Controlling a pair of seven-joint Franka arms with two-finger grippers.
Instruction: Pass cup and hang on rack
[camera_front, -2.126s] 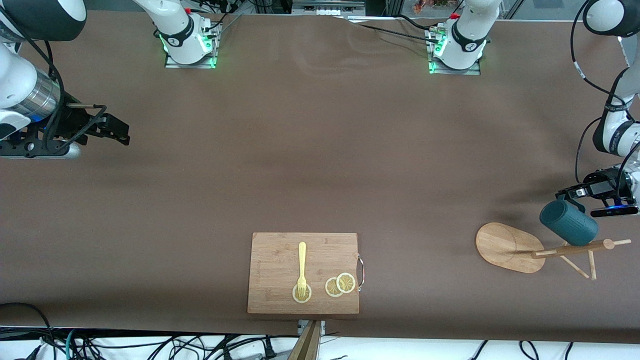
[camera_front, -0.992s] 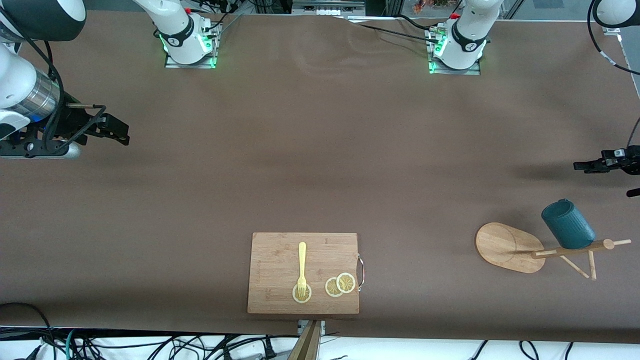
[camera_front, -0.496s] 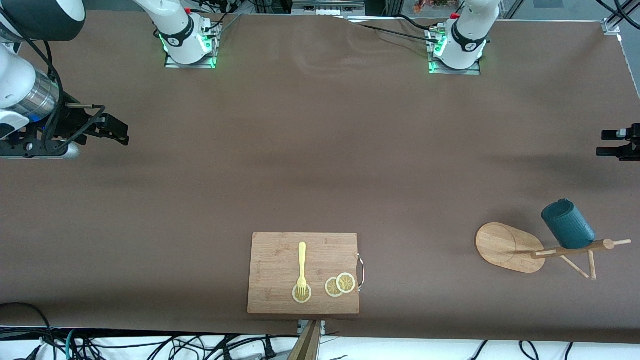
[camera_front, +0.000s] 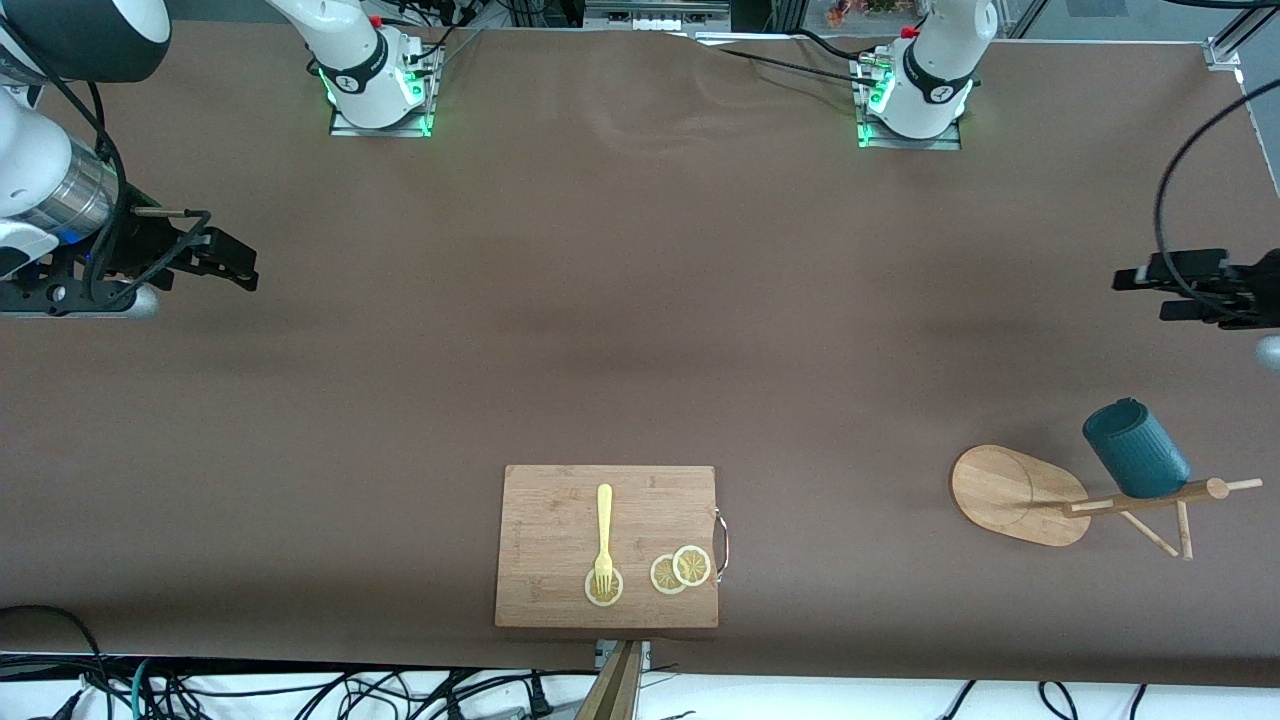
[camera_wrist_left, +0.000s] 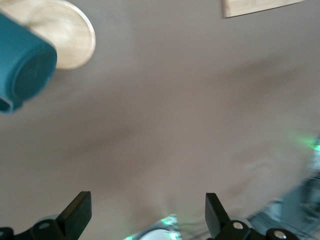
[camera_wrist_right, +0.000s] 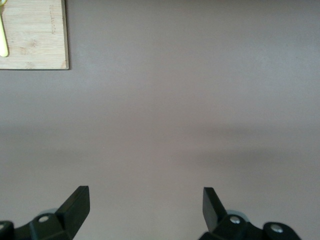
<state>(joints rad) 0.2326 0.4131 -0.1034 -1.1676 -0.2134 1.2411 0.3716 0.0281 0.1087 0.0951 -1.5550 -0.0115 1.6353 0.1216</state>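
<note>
The cup (camera_front: 1136, 449) hangs on a peg of the rack (camera_front: 1020, 495), which stands near the left arm's end of the tabletop (camera_front: 640, 330). The left pincer (camera_front: 1150, 294) hovers open and empty over bare tabletop, apart from the rack. The right pincer (camera_front: 240, 268) waits open at the right arm's end. A cutting board (camera_front: 560, 545) carries a fork (camera_front: 603, 535) and lemon slices (camera_front: 681, 570).

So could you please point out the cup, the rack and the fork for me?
cup (camera_front: 1138, 457), front view, on its ribbed outer wall.
rack (camera_front: 1000, 485), front view, on its oval wooden base.
fork (camera_front: 604, 520), front view, on its yellow handle.
</note>
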